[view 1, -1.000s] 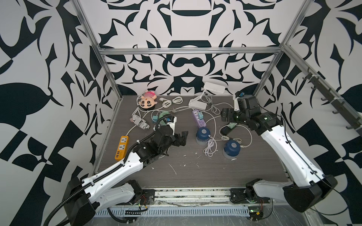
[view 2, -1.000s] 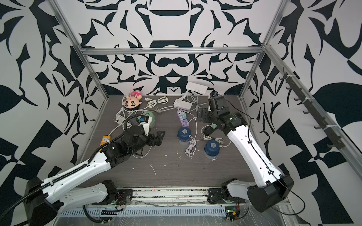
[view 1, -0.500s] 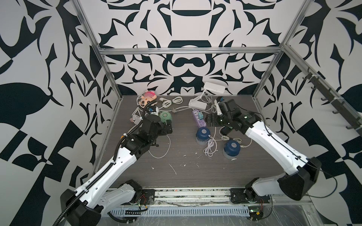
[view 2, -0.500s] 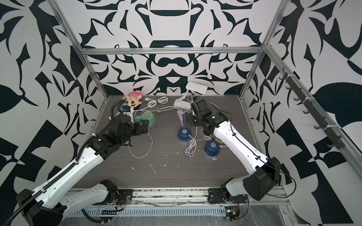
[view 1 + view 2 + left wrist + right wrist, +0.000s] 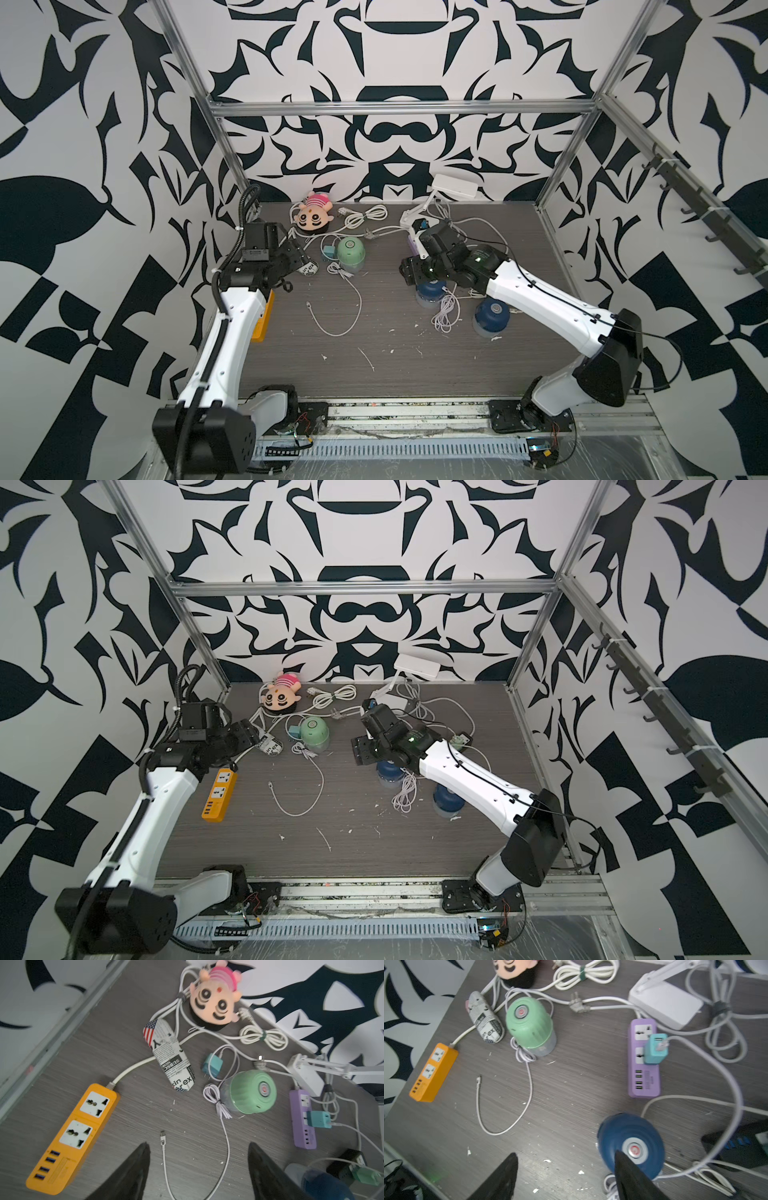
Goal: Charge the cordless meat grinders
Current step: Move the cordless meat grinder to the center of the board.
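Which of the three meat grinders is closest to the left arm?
The mint green grinder, the only green one; both navy grinders stand beside the right arm.

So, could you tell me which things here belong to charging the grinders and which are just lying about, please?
For the job: mint green grinder; rear navy grinder; front navy grinder; white charging cable; loose teal adapter; orange power strip; purple power strip.

Lying about: plush doll head; newspaper-print roll; tied white cord.
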Available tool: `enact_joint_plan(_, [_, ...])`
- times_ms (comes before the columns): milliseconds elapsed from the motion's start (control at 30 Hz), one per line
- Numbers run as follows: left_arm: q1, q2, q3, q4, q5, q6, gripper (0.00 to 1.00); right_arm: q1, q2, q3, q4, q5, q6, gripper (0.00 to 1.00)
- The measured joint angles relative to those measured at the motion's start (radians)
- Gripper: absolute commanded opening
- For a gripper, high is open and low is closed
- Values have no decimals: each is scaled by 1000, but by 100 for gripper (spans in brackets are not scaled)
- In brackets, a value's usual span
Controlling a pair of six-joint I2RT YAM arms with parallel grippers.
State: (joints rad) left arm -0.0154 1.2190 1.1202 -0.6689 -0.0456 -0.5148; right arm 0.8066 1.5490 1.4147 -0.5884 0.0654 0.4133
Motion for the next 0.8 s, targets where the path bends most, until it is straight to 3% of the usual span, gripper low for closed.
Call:
enact_joint_plan(167, [8,148,-66,21,69,-26,73,39,100,5,35,-37,11,91])
enact_joint_plan(333, [8,174,-98,47,103,-49,79,50,252,91,18,-35,11,96])
enact_joint_plan(467, [8,181,-92,71,114,-57,98,50,396,252,-3,-26,1,95])
enact_joint_plan(600, [-8,235,-14,58,108,-32,99,45,470,360,-22,-25,-1,95])
enact_joint_plan(800, [-133,375,245,19,30,46,99,33,407,318,-45,-8,2,96])
